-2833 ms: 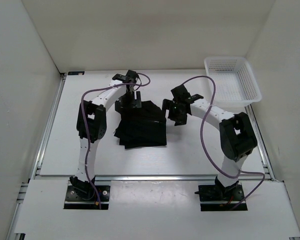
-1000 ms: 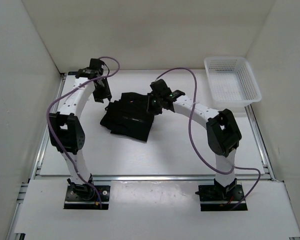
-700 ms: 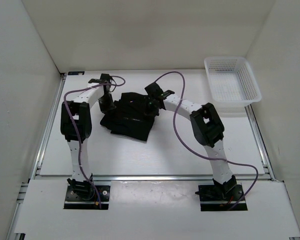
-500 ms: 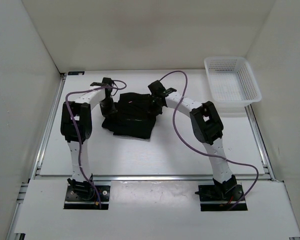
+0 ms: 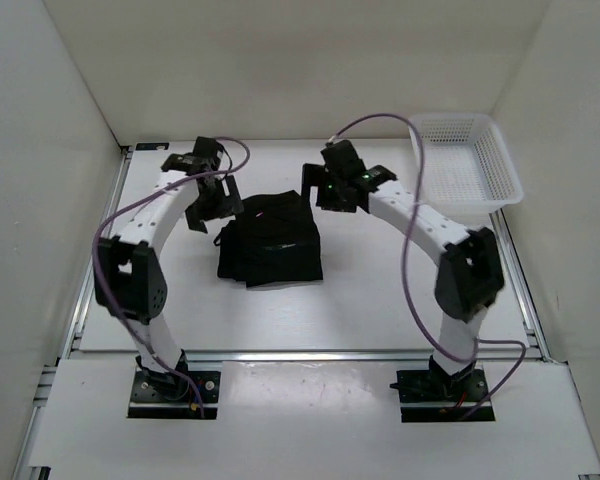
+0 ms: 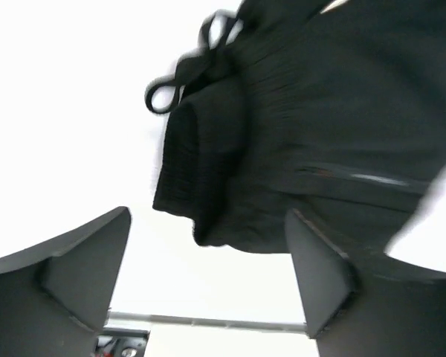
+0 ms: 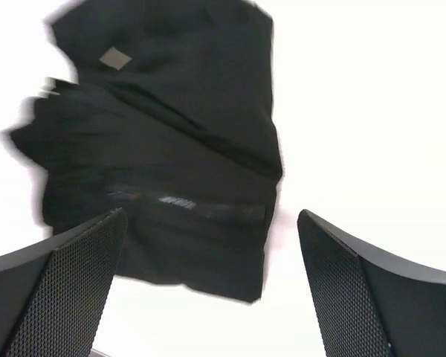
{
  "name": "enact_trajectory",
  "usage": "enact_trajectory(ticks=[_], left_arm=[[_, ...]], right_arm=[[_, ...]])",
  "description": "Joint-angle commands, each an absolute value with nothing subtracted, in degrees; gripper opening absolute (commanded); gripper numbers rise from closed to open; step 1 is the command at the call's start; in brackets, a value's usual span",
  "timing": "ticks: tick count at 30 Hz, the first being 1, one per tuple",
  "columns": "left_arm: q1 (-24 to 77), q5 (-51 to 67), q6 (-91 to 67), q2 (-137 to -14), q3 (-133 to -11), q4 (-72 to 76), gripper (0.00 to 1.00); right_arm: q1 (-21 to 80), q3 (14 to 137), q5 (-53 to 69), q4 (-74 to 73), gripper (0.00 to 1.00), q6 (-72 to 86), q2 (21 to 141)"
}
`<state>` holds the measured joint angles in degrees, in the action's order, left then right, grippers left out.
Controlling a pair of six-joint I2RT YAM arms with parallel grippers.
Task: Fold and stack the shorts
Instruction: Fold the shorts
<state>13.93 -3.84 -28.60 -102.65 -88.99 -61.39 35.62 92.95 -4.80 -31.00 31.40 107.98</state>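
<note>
The black shorts (image 5: 270,246) lie folded in a rough square on the white table, mid-left. My left gripper (image 5: 213,210) hangs just off their upper left corner, open and empty; in the left wrist view the waistband and drawstring (image 6: 186,78) lie ahead of the spread fingers (image 6: 82,268). My right gripper (image 5: 330,195) hangs just off their upper right corner, open and empty. The right wrist view shows the shorts (image 7: 171,156) with a small pale label (image 7: 115,57), below and ahead of the wide-open fingers (image 7: 63,282).
A white mesh basket (image 5: 465,160) stands at the back right corner. White walls close in the table on three sides. A metal rail (image 5: 100,250) runs along the table's left edge and another along the front (image 5: 300,352).
Both grippers have let go of the shorts and lifted back off them, the left to the upper left, the right to the upper right. The shorts now lie squarer and farther right.
</note>
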Motion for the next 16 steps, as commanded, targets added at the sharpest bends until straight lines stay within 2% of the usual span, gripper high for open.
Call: enact_trajectory(ticks=[1,5,11,16], left_arm=[[13.5,-7.7,-28.7,-93.7,-96.2,-67.2,1.0],[13.0,-9.3,-28.7,-84.1,-95.1,-67.2,1.0],[11.9,-8.7,-30.6,-66.4,-81.9,-61.9,1.0],[11.3,-8.7,-32.3,-58.5,-74.1,-59.5,1.0]], right_arm=[[35.2,93.0,-13.3,-33.7,1.0,27.9,97.4],[33.1,86.2,-19.5,-39.6,1.0,27.9,86.9],[30.0,68.5,-26.4,-44.5,1.0,30.0,69.7],[28.3,60.2,-29.5,-48.2,1.0,31.2,59.3]])
